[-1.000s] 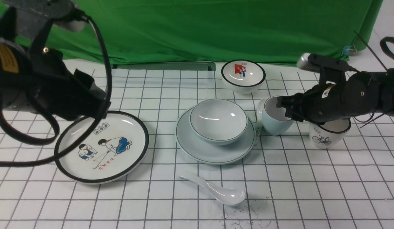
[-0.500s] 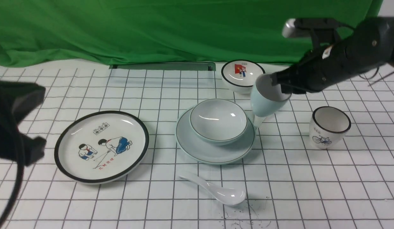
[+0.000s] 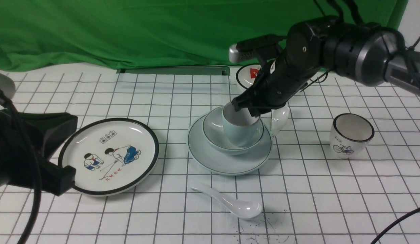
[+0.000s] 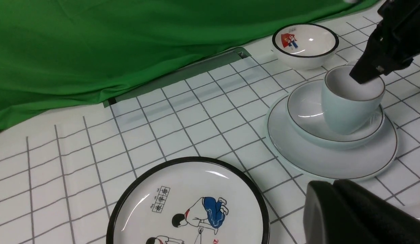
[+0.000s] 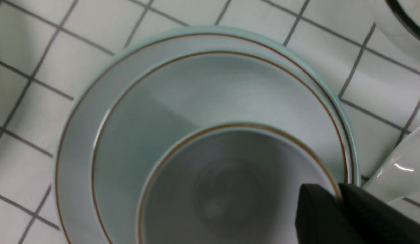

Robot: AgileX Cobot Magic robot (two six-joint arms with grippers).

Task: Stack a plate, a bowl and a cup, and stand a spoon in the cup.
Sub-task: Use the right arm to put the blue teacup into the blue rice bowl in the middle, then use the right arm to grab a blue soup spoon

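The pale blue cup sits low inside the plain bowl, leaning a little. The bowl stands on the plain plate. My right gripper is shut on the cup's rim from above, one finger inside and one outside; its fingers pinch the rim of the cup. The plain white spoon lies on the table in front of the plate. My left gripper is shut and empty, raised at the far left, beside the cartoon plate.
A black-rimmed cartoon plate lies at the left. A black-rimmed picture bowl stands behind, partly hidden by my right arm. A bicycle cup stands at the right. Another white spoon lies by the plate's right edge. Green cloth hangs at the back.
My right gripper lifted the cup from the table right of the plate, carried it left and lowered it into the bowl. My left arm shifted a little at the left.
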